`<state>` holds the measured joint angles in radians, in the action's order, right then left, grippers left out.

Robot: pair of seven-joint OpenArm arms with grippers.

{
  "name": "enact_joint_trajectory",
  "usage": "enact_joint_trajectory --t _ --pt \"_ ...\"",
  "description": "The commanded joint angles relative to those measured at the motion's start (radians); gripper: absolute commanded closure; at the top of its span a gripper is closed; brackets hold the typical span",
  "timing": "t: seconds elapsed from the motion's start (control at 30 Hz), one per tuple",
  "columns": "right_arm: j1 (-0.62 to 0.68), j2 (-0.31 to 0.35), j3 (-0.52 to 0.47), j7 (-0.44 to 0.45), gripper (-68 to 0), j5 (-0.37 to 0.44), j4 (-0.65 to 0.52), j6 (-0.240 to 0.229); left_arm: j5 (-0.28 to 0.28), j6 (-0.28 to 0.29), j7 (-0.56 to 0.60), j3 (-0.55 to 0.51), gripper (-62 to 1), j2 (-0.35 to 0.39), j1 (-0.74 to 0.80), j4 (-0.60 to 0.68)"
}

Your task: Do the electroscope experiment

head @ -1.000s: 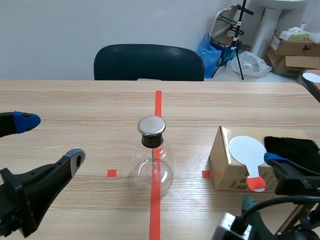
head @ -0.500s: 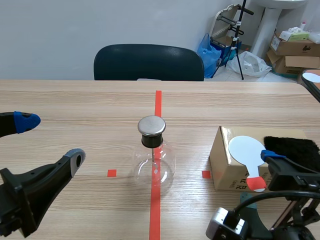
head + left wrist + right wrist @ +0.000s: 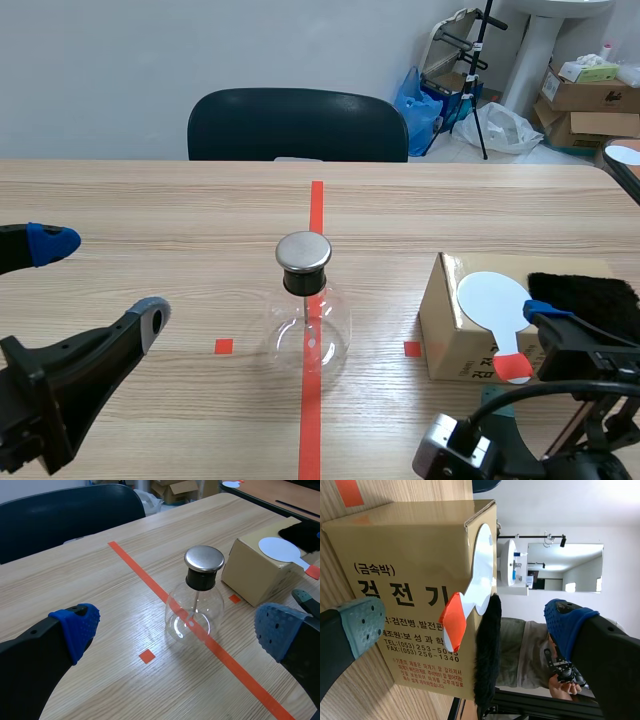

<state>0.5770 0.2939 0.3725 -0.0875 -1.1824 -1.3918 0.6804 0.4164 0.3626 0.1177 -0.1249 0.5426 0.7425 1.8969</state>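
Observation:
A round glass flask electroscope (image 3: 306, 322) with a metal cap (image 3: 303, 251) stands upright on the red tape line at mid-table. My left gripper (image 3: 100, 280) is open to its left; in the left wrist view the flask (image 3: 195, 607) stands just ahead, between the spread fingers. To the right sits a cardboard box (image 3: 450, 325). On it lie a white paddle with a red handle (image 3: 493, 300) and a black fur cloth (image 3: 585, 293). My right gripper (image 3: 520, 360) is open at the box's near side. The red handle (image 3: 452, 622) juts over the box edge between its fingers (image 3: 362, 625).
A dark chair (image 3: 298, 125) stands across the table. Cardboard boxes (image 3: 590, 95) and a tripod (image 3: 480, 70) are on the floor at the back right. Another white paddle (image 3: 625, 155) lies on a second surface at the far right.
My right arm has shifted slightly to the left beside the box. The left arm, flask and paddle have not moved.

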Motion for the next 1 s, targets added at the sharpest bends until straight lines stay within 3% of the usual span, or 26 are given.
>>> enact_joint_trajectory --t 0.0,0.5,0.97 --pt "-0.004 0.011 -0.011 -0.004 -60.3 -0.004 -0.011 0.012 0.006 -0.001 0.017 0.001 -62.3 -0.005 0.005 0.017" --pt "-0.004 0.011 -0.011 -0.003 -2.6 -0.004 -0.011 0.012 0.006 -0.001 0.017 0.001 -62.3 -0.005 0.005 0.017" --pt "-0.004 0.011 -0.011 -0.004 -0.9 -0.004 -0.011 0.012 0.006 -0.001 0.017 0.001 -62.3 -0.005 0.005 0.017"
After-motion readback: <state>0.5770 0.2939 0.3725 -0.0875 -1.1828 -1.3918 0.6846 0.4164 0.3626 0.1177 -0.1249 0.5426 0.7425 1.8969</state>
